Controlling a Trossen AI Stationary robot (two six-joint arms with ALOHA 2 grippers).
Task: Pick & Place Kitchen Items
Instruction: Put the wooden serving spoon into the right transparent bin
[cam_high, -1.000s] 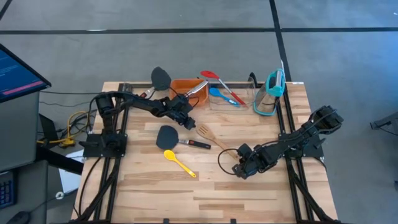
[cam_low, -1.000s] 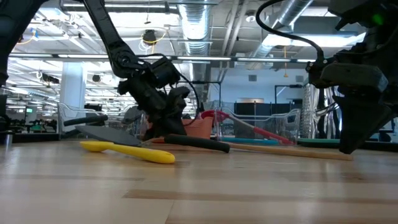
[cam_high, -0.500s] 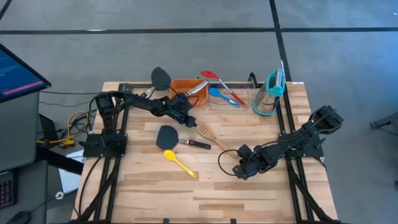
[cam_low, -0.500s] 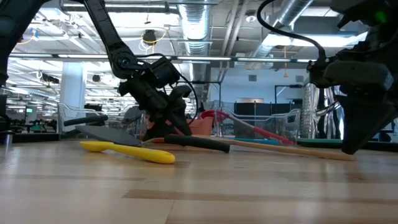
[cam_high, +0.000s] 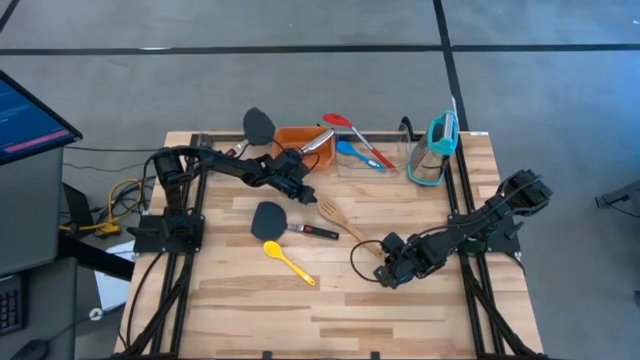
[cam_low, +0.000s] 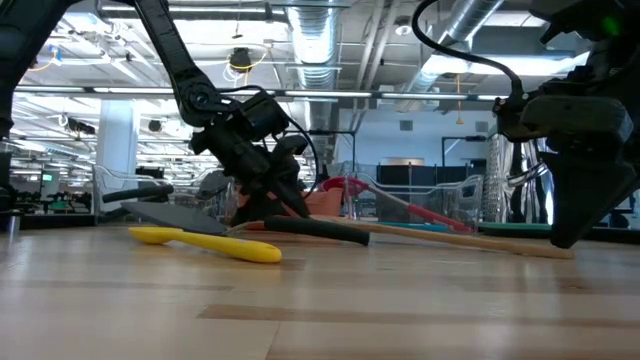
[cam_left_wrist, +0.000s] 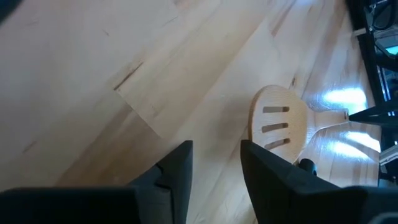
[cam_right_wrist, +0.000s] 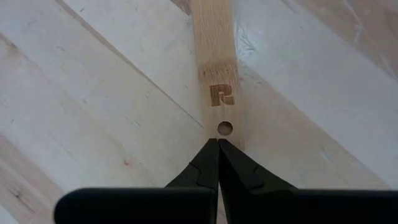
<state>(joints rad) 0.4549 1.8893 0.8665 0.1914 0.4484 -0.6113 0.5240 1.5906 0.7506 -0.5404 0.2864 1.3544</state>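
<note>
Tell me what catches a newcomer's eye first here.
The yellow spoon near the table's middle, beside a black spatula. Then the wooden fork: the right tool, shut, sits at its handle end, and the left tool, open and empty, hovers near its head.

Front half of the counter (cam_high: 400, 310) was wide open. The middle was cluttered: black spatula (cam_high: 270, 219), yellow spoon (cam_high: 285, 259) and wooden fork (cam_high: 340, 220) lay close together, and the orange bin (cam_high: 300, 140) blocked the back edge.
</note>
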